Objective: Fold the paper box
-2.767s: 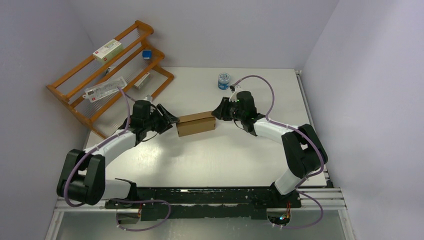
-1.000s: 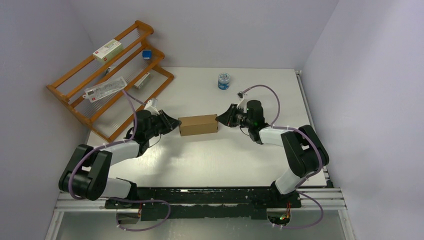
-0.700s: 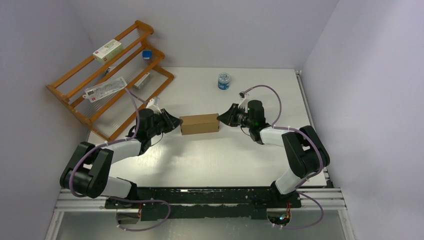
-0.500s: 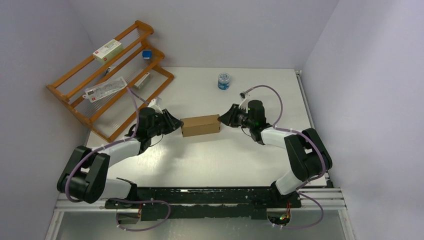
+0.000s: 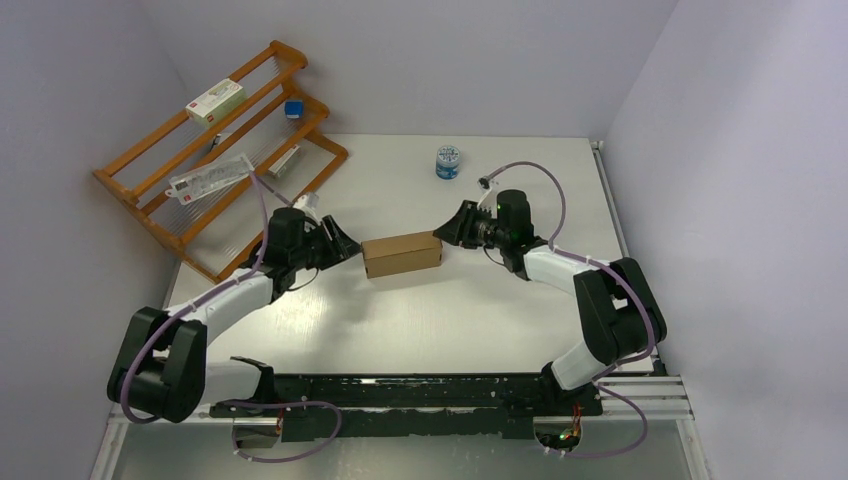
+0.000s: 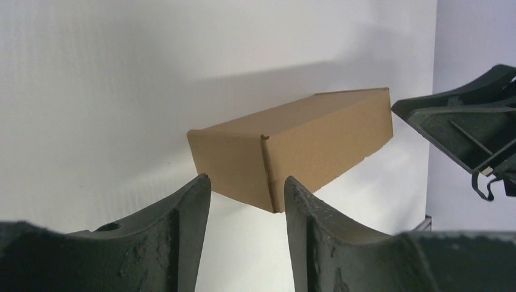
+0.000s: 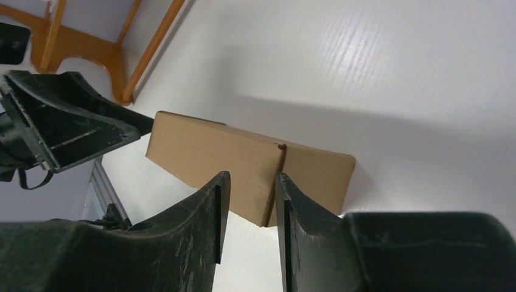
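Seen from above, the closed brown box [image 5: 402, 255] lies in the middle of the surface [image 5: 420, 330]. The left end effector [image 5: 347, 248] sits at one short end and the right end effector [image 5: 452, 226] at the other, a stance suited to squaring its ends. The left wrist view shows its fingers [image 6: 188, 243] spread and empty, with the box just beyond the tips. In the right wrist view the fingers [image 7: 210, 225] are parted more narrowly and pinch nothing. The folding looks done.

Cropped, hidden, unreadable
The rack [image 7: 152, 45] runs off the right wrist view's top; carton [image 5: 214, 100] print unreadable; box [image 5: 402, 255] underside hidden.
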Controlling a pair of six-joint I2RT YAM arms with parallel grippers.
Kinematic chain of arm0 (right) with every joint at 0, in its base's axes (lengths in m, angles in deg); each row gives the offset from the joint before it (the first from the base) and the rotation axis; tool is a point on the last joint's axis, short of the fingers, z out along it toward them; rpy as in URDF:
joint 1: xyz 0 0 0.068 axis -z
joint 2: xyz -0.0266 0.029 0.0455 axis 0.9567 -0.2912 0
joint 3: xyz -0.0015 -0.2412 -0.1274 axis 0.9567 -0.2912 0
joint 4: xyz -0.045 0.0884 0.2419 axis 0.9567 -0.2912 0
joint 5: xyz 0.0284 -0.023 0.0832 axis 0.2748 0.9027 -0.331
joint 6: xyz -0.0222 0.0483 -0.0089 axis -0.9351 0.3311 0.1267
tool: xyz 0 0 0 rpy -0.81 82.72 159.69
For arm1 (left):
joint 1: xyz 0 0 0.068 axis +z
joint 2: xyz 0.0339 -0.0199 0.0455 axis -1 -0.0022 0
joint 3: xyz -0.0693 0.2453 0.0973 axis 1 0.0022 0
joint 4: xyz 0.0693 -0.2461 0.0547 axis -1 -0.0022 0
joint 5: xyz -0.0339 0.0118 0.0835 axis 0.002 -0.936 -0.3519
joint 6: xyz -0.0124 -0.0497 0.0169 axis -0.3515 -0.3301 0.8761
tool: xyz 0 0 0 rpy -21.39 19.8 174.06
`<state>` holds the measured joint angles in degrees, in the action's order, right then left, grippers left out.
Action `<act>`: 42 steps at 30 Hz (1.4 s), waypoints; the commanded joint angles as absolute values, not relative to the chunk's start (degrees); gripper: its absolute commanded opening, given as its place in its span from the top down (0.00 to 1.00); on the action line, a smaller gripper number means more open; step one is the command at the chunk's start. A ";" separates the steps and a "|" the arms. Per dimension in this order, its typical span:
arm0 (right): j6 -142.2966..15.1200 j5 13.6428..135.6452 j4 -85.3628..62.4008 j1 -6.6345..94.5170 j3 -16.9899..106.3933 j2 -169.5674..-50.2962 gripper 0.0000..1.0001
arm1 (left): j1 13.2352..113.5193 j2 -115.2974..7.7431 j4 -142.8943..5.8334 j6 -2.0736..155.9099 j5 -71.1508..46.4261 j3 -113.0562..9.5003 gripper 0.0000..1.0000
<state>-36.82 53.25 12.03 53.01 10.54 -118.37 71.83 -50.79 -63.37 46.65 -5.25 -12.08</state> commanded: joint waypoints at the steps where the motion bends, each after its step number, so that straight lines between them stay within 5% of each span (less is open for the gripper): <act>1: -36.19 49.56 12.24 53.52 12.14 -119.36 0.63 | 72.12 -53.10 -61.39 46.19 1.49 -13.62 0.47; 8: -37.27 49.56 12.54 53.47 9.21 -121.36 0.65 | 72.10 -55.89 -58.54 45.11 4.78 -10.63 0.51; 19: -40.64 50.51 14.07 53.41 4.82 -124.61 0.79 | 72.05 -61.57 -52.84 46.50 5.20 -5.79 0.74; 24: -42.36 48.41 11.55 53.46 7.23 -122.26 0.80 | 72.04 -60.65 -54.93 49.07 4.83 -8.31 0.70; 33: -50.65 55.05 -4.00 53.39 18.22 -116.61 0.60 | 72.03 -57.44 -59.28 50.88 2.34 -9.93 0.55; 42: -50.24 54.04 -6.64 52.44 22.36 -120.85 0.57 | 72.03 -57.10 -57.68 50.36 4.05 -9.11 0.53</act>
